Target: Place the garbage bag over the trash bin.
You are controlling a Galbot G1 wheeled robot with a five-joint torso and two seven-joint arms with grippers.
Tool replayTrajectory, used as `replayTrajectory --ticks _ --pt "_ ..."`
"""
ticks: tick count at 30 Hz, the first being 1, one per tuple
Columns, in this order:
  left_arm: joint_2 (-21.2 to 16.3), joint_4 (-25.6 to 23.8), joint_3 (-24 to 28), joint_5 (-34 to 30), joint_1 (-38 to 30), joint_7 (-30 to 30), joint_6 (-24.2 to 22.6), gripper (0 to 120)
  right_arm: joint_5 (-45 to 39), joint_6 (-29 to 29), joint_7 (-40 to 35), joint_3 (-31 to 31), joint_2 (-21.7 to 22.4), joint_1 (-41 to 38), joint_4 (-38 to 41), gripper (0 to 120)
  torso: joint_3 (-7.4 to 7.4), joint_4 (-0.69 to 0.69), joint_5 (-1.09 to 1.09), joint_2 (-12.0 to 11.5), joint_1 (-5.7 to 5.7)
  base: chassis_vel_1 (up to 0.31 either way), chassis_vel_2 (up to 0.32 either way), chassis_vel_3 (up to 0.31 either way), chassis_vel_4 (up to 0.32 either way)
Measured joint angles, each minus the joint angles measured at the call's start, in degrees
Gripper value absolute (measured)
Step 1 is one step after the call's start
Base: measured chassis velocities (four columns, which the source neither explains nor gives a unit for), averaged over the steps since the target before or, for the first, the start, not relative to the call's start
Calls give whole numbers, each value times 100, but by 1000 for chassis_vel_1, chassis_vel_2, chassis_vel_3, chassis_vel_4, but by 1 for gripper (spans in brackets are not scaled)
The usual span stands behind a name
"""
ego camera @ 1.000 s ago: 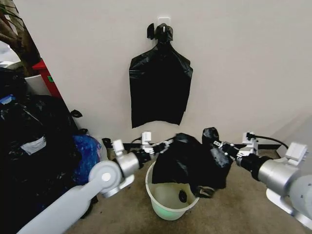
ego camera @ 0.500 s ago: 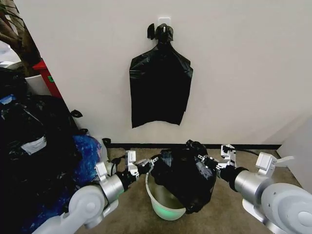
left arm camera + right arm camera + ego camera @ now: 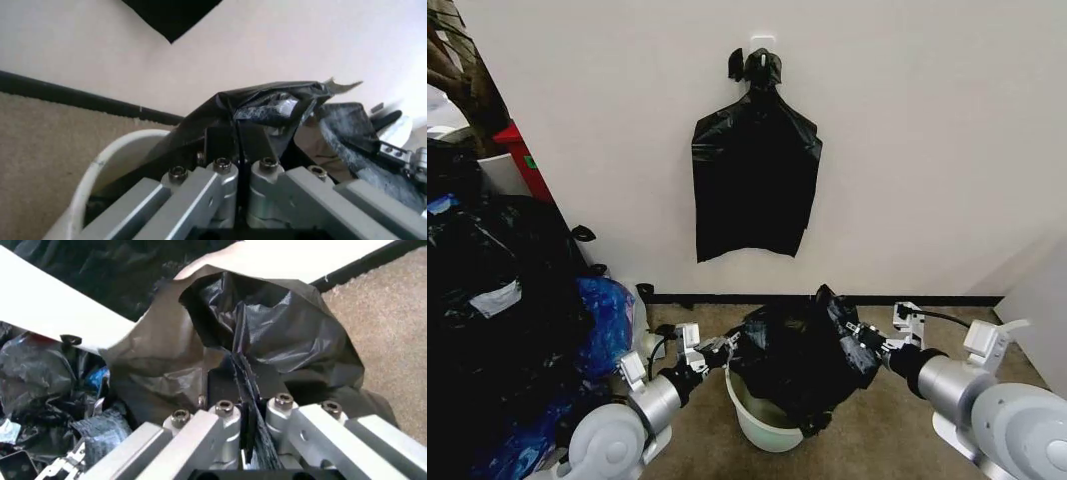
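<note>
My left gripper (image 3: 727, 347) is closed on the left edge of the garbage bag (image 3: 802, 358), just beside the rim of the trash bin (image 3: 757, 425); in my left wrist view the two fingers (image 3: 221, 143) stand pressed together with the black plastic (image 3: 267, 107) pinched between them, and the white rim of the bin (image 3: 110, 155) curves just under them. My right gripper (image 3: 859, 331) is closed on the right side of the same bag, a little above the bin; in my right wrist view the film of the bag (image 3: 280, 335) runs down between the fingers (image 3: 219, 385) and is clamped there. The bag hangs stretched between my two grippers, directly over the mouth of the bin; its lower part drapes over the right side of the bin, and the left part of the rim is uncovered. On the wall behind the bin hangs a flat bunch of black bags (image 3: 755, 185); to the left of the bin lies a heap of full black bags (image 3: 497, 300); the bin stands on a carpet (image 3: 882, 440).
</note>
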State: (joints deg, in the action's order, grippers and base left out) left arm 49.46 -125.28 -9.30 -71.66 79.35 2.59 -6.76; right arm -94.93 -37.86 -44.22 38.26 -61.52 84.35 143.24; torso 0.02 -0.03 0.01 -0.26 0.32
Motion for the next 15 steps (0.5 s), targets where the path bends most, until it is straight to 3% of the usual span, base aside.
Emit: replayTrajectory --ticks 10,15 --pt "75 -600 -793 315 840 189 89 0 73 272 -451 -218 -173 135 0 0 0 0 0 0 0 0 0 0 0" --pt "-141 -653 -1199 174 1012 51 -38 0 63 416 -585 -301 -167 38 0 0 0 0 -1 0 0 0 0 0 0"
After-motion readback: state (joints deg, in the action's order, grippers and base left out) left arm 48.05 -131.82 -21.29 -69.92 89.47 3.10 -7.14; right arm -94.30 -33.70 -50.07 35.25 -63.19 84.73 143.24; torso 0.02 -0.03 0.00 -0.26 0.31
